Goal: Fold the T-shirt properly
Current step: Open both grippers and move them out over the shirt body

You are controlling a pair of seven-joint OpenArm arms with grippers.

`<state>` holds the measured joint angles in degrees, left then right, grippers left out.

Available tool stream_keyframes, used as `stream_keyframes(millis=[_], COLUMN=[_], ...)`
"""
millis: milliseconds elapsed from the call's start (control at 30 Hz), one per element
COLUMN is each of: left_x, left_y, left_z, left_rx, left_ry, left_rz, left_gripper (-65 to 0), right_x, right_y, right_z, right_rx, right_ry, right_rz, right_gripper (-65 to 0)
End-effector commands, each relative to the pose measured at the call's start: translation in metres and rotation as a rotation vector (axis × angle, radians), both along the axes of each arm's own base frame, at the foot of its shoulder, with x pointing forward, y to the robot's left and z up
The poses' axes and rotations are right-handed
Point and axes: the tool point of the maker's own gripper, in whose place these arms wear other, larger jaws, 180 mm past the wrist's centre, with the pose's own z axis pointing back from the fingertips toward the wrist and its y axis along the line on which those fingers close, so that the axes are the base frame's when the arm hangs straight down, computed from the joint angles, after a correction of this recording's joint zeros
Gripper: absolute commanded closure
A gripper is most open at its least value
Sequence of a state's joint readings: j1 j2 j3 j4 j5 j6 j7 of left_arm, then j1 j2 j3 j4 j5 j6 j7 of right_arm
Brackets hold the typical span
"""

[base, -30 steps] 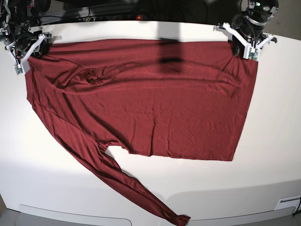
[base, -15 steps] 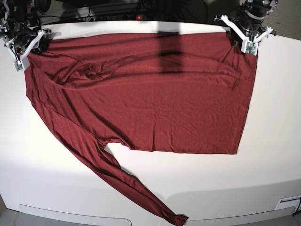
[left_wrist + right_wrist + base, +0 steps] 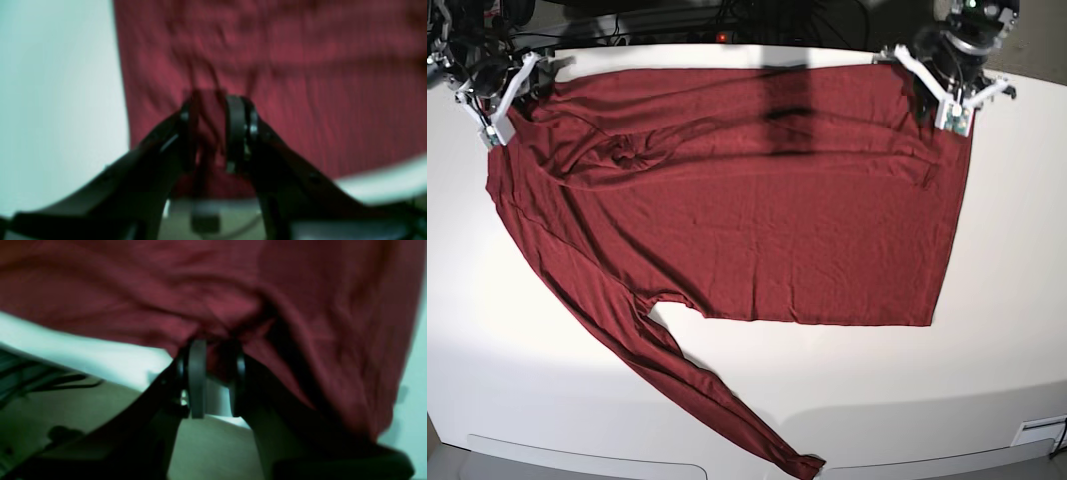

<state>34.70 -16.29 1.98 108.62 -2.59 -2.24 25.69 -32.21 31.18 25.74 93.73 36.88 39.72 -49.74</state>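
Note:
The dark red T-shirt (image 3: 757, 210) lies spread over the white table (image 3: 997, 380). One long sleeve (image 3: 687, 385) trails to the front edge. My left gripper (image 3: 954, 112) is above the far right corner of the shirt. In its wrist view the left gripper (image 3: 211, 133) is part open above a bunched fold of the T-shirt (image 3: 300, 83). My right gripper (image 3: 497, 125) is above the far left corner. Its wrist view shows the right gripper (image 3: 217, 373) part open above the T-shirt (image 3: 233, 300), which lies short of the table's edge.
Dark cables and gear (image 3: 677, 25) lie behind the table's far edge. A narrow dark shadow (image 3: 785, 110) crosses the shirt's upper middle. A small white tag (image 3: 1037, 432) sits at the front right corner.
Both grippers have pulled the shirt's far edge toward the back of the table, and the hem has slid a little with them. The gripper on the base view's left has shifted a little inward.

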Motion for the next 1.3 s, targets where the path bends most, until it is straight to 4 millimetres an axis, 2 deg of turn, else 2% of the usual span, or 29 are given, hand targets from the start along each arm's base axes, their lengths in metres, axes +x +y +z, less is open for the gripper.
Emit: stream_keyframes(millis=[0,200,433,633,767,900,1033,1267], left_x=[0.01,0.023,0.033,0.041,0.044,0.049,0.058,0.101], left_y=[0.001,0.001,-0.007,-0.014,-0.015,-0.018,-0.021,-0.02], left_z=[0.011,0.018,0.044,0.066,0.072,0.083,0.099,0.132], left_rx=[0.006,0.009,-0.006,-0.019,-0.026,-0.039,-0.055,-0.043], left_ry=[-0.045,-0.066,-0.142,-0.209,-0.241,-0.307,-0.404,-0.512], left_rz=[-0.006,-0.005,-0.021,-0.035,-0.039,-0.05,-0.062,-0.059], left_gripper=[-14.0,-14.0,-14.0,-14.0,-14.0,-14.0,-14.0,-14.0], right_x=[0.01,0.013,0.019,0.033,0.043,0.057,0.076,0.121], right_y=[-0.002,0.0,-0.001,-0.01,-0.016,-0.017,-0.004,0.019], right_z=[0.01,0.013,0.021,0.044,0.062,0.082,0.103,0.129], right_rx=[-0.003,-0.003,-0.018,-0.058,-0.089,-0.075,0.025,0.152], right_ry=[-0.04,-0.05,-0.08,-0.155,-0.215,-0.308,-0.447,-0.647], right_rz=[0.013,0.021,0.029,0.021,0.018,0.005,-0.022,-0.108], right_gripper=[-12.1,-12.1,-12.1,-12.1,-12.1,-12.1,-12.1,-12.1])
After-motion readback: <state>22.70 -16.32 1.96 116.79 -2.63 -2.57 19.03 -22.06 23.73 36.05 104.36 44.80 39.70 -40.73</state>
